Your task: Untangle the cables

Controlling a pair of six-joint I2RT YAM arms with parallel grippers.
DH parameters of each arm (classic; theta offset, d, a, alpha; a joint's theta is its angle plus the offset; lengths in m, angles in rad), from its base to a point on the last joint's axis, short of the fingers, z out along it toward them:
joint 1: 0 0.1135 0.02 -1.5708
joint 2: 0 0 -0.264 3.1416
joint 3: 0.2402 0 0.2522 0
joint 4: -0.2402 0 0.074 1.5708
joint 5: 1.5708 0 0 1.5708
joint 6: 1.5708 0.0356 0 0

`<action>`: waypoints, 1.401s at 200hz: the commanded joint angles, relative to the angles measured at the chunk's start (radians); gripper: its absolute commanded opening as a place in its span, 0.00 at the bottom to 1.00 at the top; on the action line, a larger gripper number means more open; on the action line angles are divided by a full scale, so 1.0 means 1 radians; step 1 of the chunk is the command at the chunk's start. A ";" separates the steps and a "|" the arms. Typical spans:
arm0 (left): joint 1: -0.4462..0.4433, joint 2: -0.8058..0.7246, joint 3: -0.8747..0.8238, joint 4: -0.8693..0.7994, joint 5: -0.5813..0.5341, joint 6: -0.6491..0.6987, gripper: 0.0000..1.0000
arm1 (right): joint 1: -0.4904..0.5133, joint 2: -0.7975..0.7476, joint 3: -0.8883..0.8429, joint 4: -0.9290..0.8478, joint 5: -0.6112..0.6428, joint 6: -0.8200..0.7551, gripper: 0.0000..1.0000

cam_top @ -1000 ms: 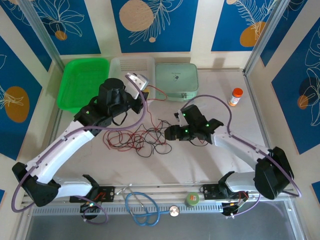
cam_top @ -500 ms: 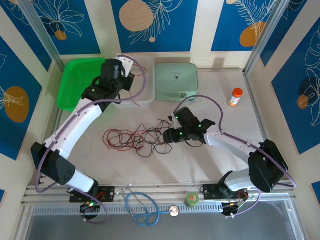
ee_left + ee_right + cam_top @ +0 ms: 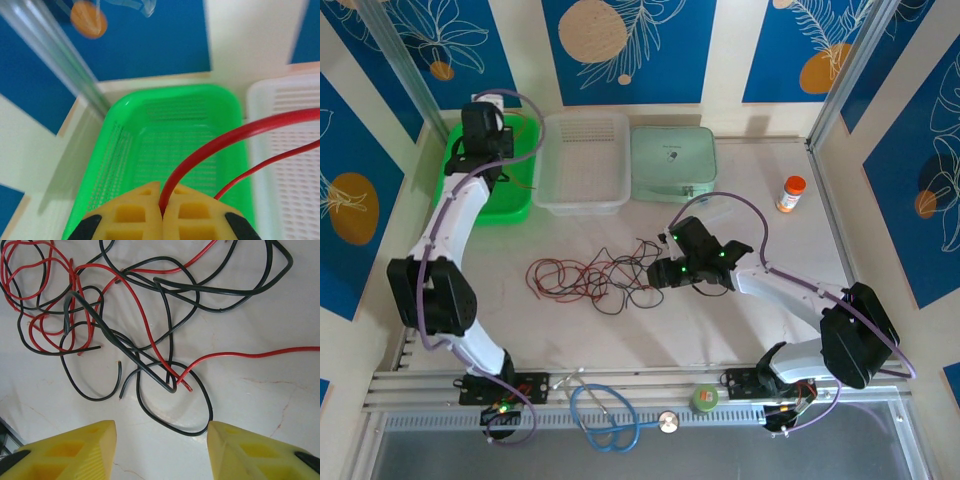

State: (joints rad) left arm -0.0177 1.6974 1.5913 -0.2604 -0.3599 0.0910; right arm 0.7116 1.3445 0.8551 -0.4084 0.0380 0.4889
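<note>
Blue leaf-print panels wall in a pale bench (image 3: 720, 330). At its near rail lies a stethoscope (image 3: 605, 420), clear of the work.

Mid-bench, the cables (image 3: 595, 275) lie in a loose red-and-black heap. The right claw (image 3: 161, 440) hovers low at the heap's right edge, its jaws standing wide with nothing gripped. A black loop (image 3: 175, 430) and a short red end (image 3: 187, 386) lie on the bench just ahead of it.

At the far left, the left claw (image 3: 162, 210) is pinched tight on a red cable (image 3: 210, 150) above the green tray (image 3: 107, 165), with the white tray (image 3: 582, 208) just beside it.

The step in hand looks like sorting: one strand lifted away to the tray while the right arm lines up the next. I judge the left claw must next part its jaws so the strand drops inside the tray. The right should come down on a single strand, not a crossing.

The held cable runs off the wrist view's right edge. From above it is too thin to trace, so I cannot tell whether its tail is free of the heap.
</note>
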 commanded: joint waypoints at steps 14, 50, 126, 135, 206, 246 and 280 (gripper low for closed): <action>0.117 0.140 0.065 0.050 0.018 -0.088 0.00 | 0.011 0.012 0.002 -0.019 -0.028 -0.010 0.55; 0.162 0.252 0.052 0.068 0.020 -0.101 0.00 | 0.019 0.084 0.046 -0.029 -0.034 -0.031 0.57; 0.164 0.255 -0.051 0.094 0.070 -0.219 0.31 | 0.058 0.289 0.247 -0.103 0.045 -0.064 0.39; 0.165 0.238 -0.051 0.085 0.083 -0.221 0.44 | 0.058 0.302 0.258 -0.104 0.048 -0.064 0.36; 0.157 0.003 -0.034 -0.038 0.163 -0.220 0.96 | 0.084 0.286 0.316 -0.139 0.077 -0.055 0.00; 0.152 -0.198 -0.087 -0.123 0.324 -0.242 1.00 | 0.111 0.202 0.418 -0.217 0.088 -0.073 0.00; 0.132 -0.390 -0.202 -0.180 0.422 -0.278 1.00 | 0.108 0.125 0.493 -0.262 0.059 -0.067 0.00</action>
State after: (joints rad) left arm 0.1341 1.4124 1.4658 -0.3492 -0.0521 -0.1516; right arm 0.8173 1.5459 1.2846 -0.6125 0.1162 0.4328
